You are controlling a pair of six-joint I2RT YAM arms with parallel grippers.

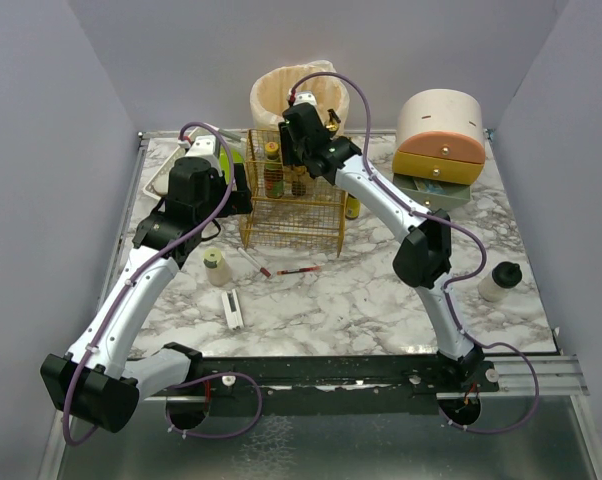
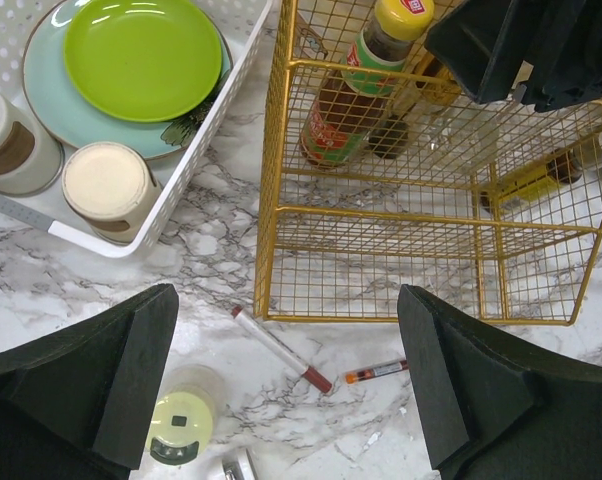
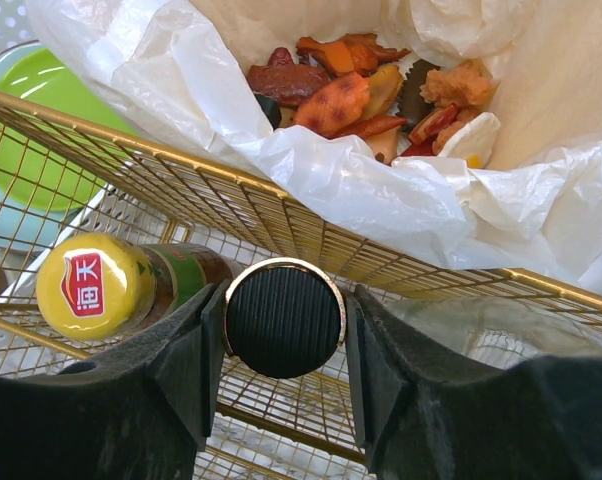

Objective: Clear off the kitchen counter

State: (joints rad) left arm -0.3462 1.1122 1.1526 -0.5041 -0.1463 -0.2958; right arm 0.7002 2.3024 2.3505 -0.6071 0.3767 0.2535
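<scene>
Currently R gripper pinches black-cap bottle inside gold rack, L gripper spread wide over kitchen counter spanning under all items; risk: bottle clips adjacent yellow-cap bottle or rack wire w/ any sideways move, toppling both.

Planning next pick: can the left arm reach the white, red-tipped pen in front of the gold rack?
Probably yes. The left end effector hangs open above the pen, which lies uncovered on the counter; the gold rack has its front edge close beside it.
</scene>
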